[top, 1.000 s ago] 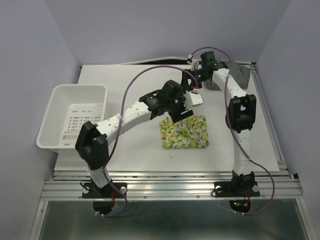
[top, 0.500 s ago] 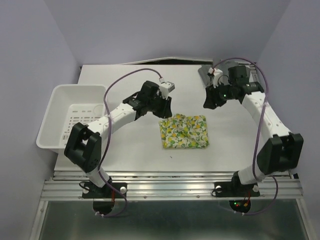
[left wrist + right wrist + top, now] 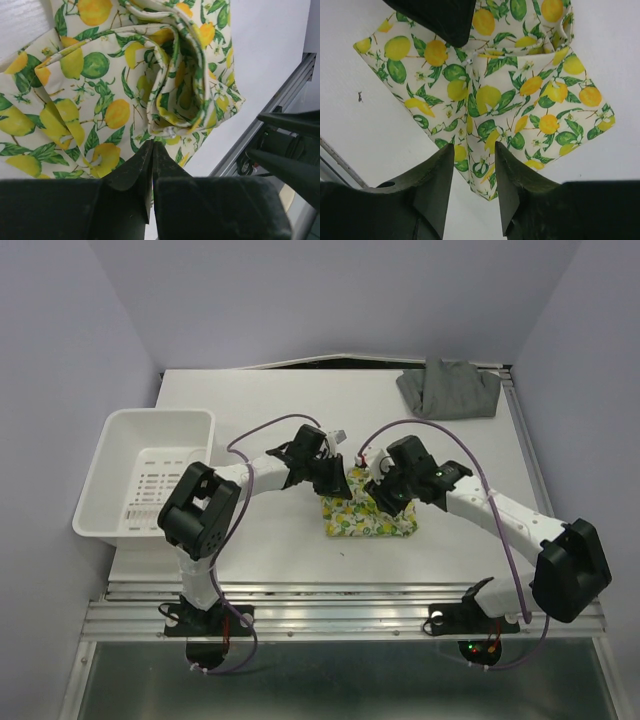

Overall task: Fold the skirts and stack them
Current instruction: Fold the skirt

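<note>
White desk [image 3: 270,540], pale purple walls round it. Far left you've got a white perforated basket [image 3: 160,417] at the desk edge. Your left pincer [image 3: 335,478] sits low at the far left corner of the lemon-print skirt [image 3: 385,520], jaws pressed together, tips at a rolled cloth edge; can't tell if any cloth is pinched. That skirt lies folded mid-desk, toward the near side. Your right pincer [image 3: 375,490] hangs over it just beside the left one, jaws apart. Grey skirt [image 3: 450,388] lies bunched at the far right corner, well apart from both.
</note>
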